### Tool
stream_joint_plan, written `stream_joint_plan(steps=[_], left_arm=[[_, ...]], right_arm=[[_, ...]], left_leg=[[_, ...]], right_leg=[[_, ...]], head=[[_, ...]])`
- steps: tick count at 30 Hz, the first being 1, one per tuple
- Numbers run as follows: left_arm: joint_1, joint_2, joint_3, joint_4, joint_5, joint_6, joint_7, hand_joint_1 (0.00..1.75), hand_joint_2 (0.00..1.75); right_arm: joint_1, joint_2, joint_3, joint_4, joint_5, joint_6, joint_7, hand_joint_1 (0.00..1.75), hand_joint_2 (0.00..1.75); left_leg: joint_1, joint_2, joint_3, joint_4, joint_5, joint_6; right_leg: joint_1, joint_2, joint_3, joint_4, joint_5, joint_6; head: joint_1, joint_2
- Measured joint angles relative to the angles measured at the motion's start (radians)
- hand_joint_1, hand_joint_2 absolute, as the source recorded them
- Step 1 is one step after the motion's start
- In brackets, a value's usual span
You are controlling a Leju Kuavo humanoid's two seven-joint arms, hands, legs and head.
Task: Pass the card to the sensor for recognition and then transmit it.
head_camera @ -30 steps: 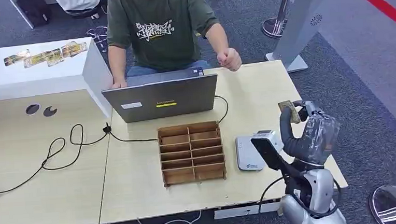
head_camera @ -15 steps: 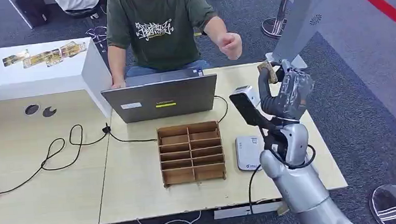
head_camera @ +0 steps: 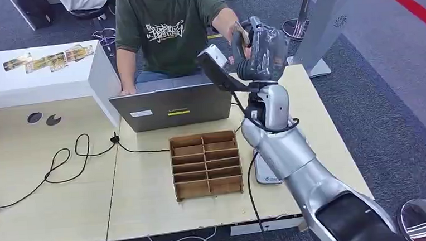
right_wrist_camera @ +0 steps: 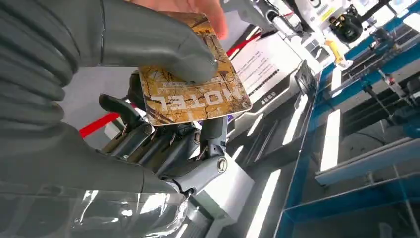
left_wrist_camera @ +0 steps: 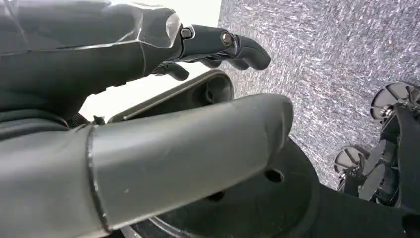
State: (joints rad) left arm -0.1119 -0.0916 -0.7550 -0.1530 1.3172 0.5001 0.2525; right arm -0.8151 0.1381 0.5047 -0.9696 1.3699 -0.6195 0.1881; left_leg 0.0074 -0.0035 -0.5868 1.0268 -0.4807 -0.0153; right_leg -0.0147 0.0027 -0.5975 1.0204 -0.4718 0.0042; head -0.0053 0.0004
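Card [right_wrist_camera: 193,96]: I read "MOTEL" on its brown patterned face, upside down in my right wrist view, pinched under the right hand [right_wrist_camera: 124,99] thumb.
Shirt [head_camera: 166,31]: a white graffiti-style print at 12 o'clock from the laptop; I can't make out the letters.
Laptop [head_camera: 172,105] lid: a white label and a yellow one, both too small to read.

The card [right_wrist_camera: 190,96], yellow-brown and printed "MOTEL", is pinched between the thumb and fingers of the right robot hand [head_camera: 259,48], raised above the counter [head_camera: 147,175]. The white sensor [head_camera: 267,176] lies flat beside the wooden box.
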Motion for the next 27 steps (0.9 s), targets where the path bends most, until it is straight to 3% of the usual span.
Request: stream_joint_plan(steps=[12,22,27], left_arm=[[-0.017,-0.009,-0.053,0.0,-0.03,0.01,0.021,0.0,0.0],[-0.032,-0.011,-0.091,0.0,-0.059,0.014,0.05,0.0,0.0],[-0.038,-0.011,-0.109,0.0,-0.067,0.02,0.059,0.0,0.0]], right_arm=[[-0.225,0.093,0.034,0.317,0.05,0.026,0.075,1.75,1.75],[-0.335,0.122,0.066,0.499,0.122,0.123,0.173,1.75,1.75],[-0.337,0.122,0.077,0.541,0.149,0.071,0.199,1.75,1.75]], left_leg=[[0.0,-0.001,0.0,0.0,0.0,0.0],[0.0,-0.001,0.0,0.0,0.0,0.0],[0.0,-0.001,0.0,0.0,0.0,0.0]], right_leg=[[0.0,-0.001,0.0,0.0,0.0,0.0],[0.0,-0.001,0.0,0.0,0.0,0.0],[0.0,-0.001,0.0,0.0,0.0,0.0]], head=[[0.0,0.0],[0.0,0.0],[0.0,0.0]])
